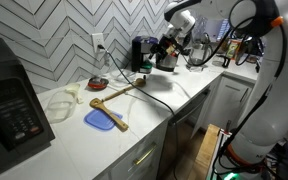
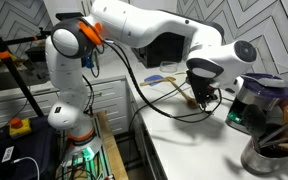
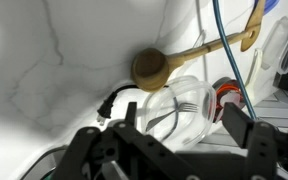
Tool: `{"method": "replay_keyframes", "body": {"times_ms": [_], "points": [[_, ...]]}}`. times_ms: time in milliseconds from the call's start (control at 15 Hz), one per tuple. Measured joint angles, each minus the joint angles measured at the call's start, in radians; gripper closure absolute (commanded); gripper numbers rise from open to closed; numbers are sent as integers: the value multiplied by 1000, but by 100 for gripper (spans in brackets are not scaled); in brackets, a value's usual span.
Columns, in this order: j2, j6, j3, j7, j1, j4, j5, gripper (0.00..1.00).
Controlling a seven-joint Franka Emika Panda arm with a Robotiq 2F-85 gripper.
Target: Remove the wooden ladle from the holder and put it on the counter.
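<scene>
A long light-tan wooden ladle (image 1: 121,94) lies flat on the white counter (image 1: 74,142). In the wrist view its bowl end (image 3: 149,68) rests on the counter (image 3: 44,60) and its handle runs up to the right. A shorter wooden spoon (image 1: 113,118) lies across a blue lid. The silver holder (image 2: 269,158) stands at the lower right with several brown utensil handles in it. My gripper (image 3: 179,125) is open and empty above the counter, beside the black coffee machine (image 1: 142,52). It also shows in both exterior views (image 1: 167,58) (image 2: 204,96).
A clear container with a fork and a red object (image 3: 227,95) sit below the gripper. A blue lid (image 1: 99,121), a clear tub (image 1: 60,100) and a black microwave (image 1: 12,105) stand on the counter. Cables (image 2: 154,105) cross it.
</scene>
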Motion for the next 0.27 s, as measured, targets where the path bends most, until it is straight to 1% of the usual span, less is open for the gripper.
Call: {"method": "replay_keyframes", "body": {"times_ms": [133,267], "points": [[-110,6,-18,-11,-1,-55,-68,0],[-223,-3,-27,-69,-1,-104,-133,0]]}}
